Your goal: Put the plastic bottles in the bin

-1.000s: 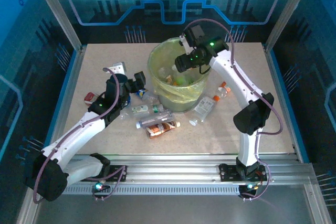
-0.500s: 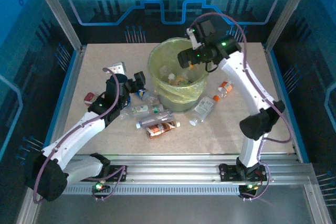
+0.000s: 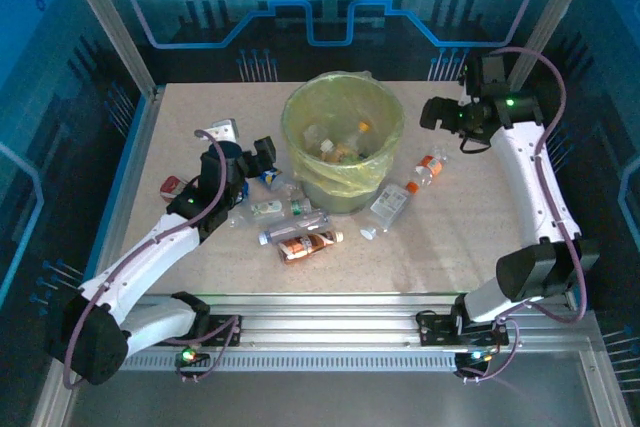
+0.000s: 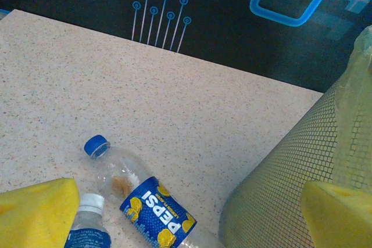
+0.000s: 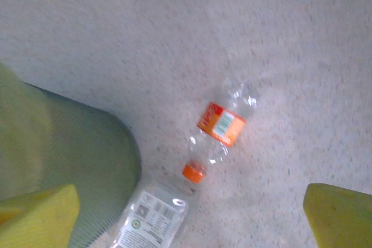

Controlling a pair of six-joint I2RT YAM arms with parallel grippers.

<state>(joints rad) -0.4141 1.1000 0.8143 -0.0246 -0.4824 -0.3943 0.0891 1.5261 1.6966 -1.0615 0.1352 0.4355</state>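
Note:
The bin (image 3: 340, 193), a round mesh bucket lined with a yellow-green bag, stands mid-table with bottles inside it (image 3: 335, 147). Several plastic bottles (image 3: 296, 228) lie in front of it on the left. My left gripper (image 3: 262, 157) hovers open by the bin's left side, over a blue-labelled Pepsi bottle (image 4: 154, 207) and a white-capped bottle (image 4: 90, 225); its yellow pads (image 4: 35, 213) hold nothing. To the bin's right my right gripper (image 3: 432, 113) hangs open and empty above an orange-labelled bottle (image 5: 221, 126) and a white-labelled bottle (image 5: 154, 216).
The bin's mesh wall (image 4: 279, 184) stands just right of the left gripper and, in the right wrist view, the bin (image 5: 87, 155) lies lower left. A small red pack (image 3: 172, 185) lies at the far left. The white cap (image 3: 367, 234) in front of the bin is on the white-labelled bottle.
My right arm has swung from above the bin out to its right side, its jaws widening on the way. The left arm and the bottles on the table have stayed put.

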